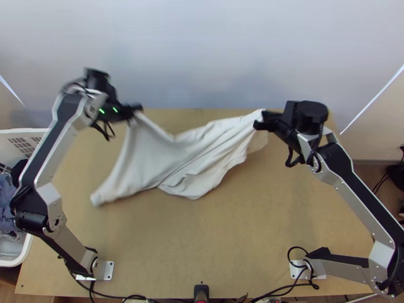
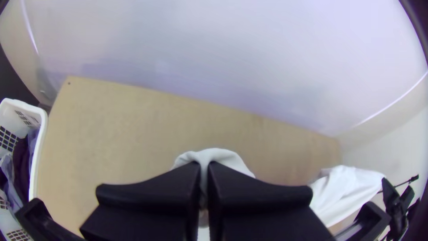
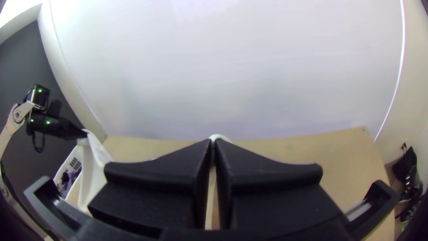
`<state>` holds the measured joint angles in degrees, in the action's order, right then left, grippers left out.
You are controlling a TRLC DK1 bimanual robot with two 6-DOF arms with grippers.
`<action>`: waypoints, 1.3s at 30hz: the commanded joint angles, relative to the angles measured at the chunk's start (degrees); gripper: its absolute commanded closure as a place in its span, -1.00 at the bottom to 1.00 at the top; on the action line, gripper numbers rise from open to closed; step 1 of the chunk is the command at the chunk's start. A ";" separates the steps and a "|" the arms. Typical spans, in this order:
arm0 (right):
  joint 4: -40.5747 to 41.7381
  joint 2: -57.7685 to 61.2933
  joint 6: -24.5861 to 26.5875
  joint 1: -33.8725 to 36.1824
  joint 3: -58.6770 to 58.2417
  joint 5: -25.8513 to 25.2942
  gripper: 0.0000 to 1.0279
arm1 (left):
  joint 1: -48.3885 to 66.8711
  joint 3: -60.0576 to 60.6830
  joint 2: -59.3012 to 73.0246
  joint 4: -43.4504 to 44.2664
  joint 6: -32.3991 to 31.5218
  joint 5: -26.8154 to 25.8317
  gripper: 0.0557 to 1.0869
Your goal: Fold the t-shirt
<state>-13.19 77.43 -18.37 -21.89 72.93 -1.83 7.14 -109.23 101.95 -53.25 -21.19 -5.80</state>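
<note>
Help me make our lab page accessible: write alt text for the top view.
A white t-shirt is stretched between two robot arms, pinched by the left claw and the right claw. The cloth sags unfolded, with loose creases, over a light wooden table. A white basket holding clothes stands beyond the table's left edge.

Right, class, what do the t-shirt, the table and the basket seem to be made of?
T-shirt: matt, soft fabric, perhaps cotton; it sags and creases between the grippers.
Table: smooth wood or wood-like board, judging by its even tan surface.
Basket: probably moulded plastic, given its smooth white rim and slotted walls.
</note>
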 commanded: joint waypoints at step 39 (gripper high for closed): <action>-15.81 -6.76 -0.17 3.96 -8.85 -0.99 0.94 | 1.48 50.08 -33.48 -20.40 12.75 -12.65 0.93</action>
<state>-27.77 67.29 -17.96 -19.75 63.05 -3.38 4.54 -66.72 70.43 -69.45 -11.49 -17.98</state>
